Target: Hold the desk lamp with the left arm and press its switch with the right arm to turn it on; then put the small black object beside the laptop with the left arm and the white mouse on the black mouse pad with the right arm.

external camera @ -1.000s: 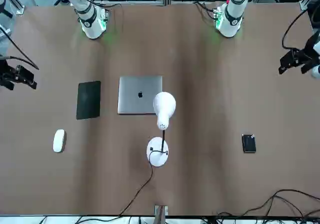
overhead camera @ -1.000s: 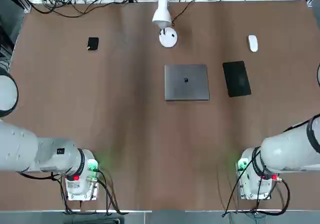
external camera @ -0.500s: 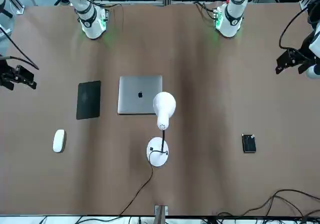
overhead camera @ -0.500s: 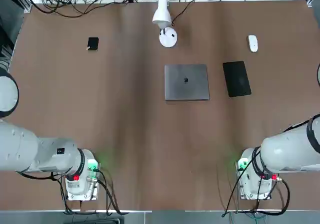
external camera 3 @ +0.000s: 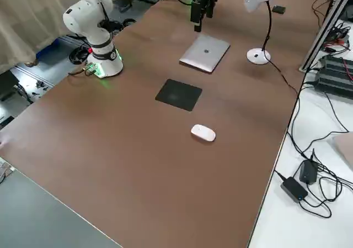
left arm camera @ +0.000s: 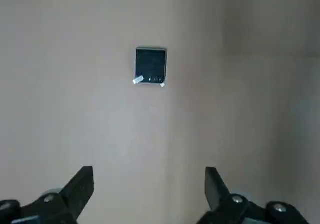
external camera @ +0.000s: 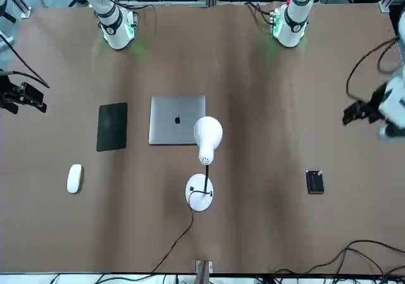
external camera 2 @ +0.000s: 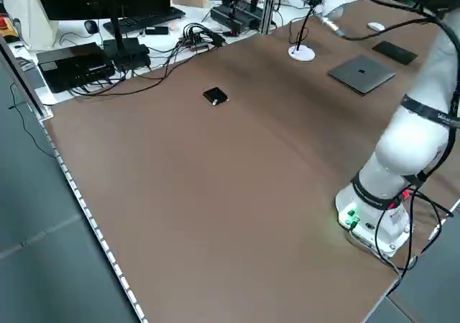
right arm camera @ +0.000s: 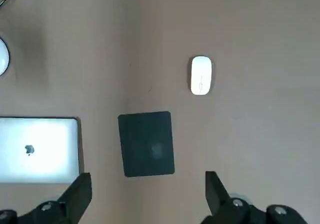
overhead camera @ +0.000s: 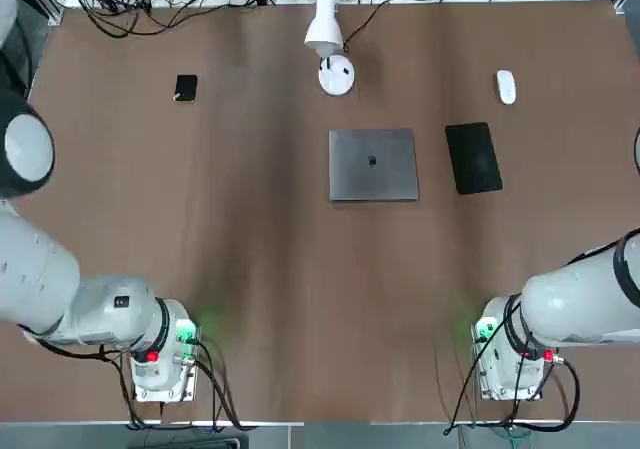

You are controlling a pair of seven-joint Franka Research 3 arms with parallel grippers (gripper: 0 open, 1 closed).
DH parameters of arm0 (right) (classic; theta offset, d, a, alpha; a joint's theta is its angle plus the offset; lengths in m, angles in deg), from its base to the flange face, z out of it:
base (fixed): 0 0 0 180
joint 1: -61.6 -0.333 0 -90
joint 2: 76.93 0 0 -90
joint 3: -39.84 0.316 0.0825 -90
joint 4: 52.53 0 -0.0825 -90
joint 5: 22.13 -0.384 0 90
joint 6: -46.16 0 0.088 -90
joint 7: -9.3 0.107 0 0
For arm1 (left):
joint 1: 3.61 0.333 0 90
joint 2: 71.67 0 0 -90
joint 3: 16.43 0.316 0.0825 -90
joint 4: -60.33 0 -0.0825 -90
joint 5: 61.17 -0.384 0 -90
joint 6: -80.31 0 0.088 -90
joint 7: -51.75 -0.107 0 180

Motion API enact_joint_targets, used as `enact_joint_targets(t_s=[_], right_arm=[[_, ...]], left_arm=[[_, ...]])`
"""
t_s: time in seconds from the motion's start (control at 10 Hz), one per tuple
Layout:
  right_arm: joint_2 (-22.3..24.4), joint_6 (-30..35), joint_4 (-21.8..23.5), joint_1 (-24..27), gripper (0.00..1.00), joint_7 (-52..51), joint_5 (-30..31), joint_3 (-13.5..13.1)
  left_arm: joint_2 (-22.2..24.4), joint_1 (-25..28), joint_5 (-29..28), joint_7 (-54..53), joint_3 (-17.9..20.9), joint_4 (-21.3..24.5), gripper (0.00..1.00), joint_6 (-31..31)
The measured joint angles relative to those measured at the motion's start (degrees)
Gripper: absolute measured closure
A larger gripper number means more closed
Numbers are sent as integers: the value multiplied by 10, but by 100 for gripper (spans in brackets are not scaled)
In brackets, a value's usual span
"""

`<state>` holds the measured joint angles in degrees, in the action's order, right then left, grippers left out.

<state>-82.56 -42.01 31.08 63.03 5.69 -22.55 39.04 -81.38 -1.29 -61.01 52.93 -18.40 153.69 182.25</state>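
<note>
The white desk lamp stands at the table's far middle, its head (overhead camera: 323, 29) over its round base (overhead camera: 336, 74); the bulb looks dark. The small black object (overhead camera: 185, 88) lies far left, alone. The grey laptop (overhead camera: 373, 164) sits mid-table with the black mouse pad (overhead camera: 472, 157) to its right. The white mouse (overhead camera: 506, 86) rests beyond the pad. My left gripper (external camera: 361, 111) hovers open near the table's left edge, looking down on the small black object (left arm camera: 150, 65). My right gripper (external camera: 22, 97) hangs open at the right edge, above the mouse (right arm camera: 201, 75) and the pad (right arm camera: 146, 143).
The lamp's dark cord (external camera: 177, 236) runs off the far edge. Cables, a keyboard and boxes (external camera 2: 144, 35) crowd the bench beyond the table. Both arm bases (overhead camera: 160, 364) stand at the near edge, with bare brown tabletop between them and the laptop.
My left gripper has moved toward the far side of the table, closer to the small black object. The right arm and all objects have stayed put.
</note>
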Motion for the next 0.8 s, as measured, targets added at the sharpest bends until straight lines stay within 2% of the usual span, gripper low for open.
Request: enact_joint_targets(t_s=[0.1,0.3,0.5,0.7,0.8], right_arm=[[0,7,0,-1,0,0,-3,5],[0,13,1,-25,0,0,-6,14],[-5,12,3,-49,0,3,-13,16],[-31,-9,13,-51,0,5,-102,16],[-57,-42,18,-53,3,8,-148,16]], left_arm=[[-20,-1,9,0,-9,4,1,18],[-48,-11,33,1,-68,19,1,46],[-84,-37,40,18,-122,19,0,108],[-127,-89,44,36,-126,-1,0,133],[-152,-120,40,50,-125,-14,0,164]])
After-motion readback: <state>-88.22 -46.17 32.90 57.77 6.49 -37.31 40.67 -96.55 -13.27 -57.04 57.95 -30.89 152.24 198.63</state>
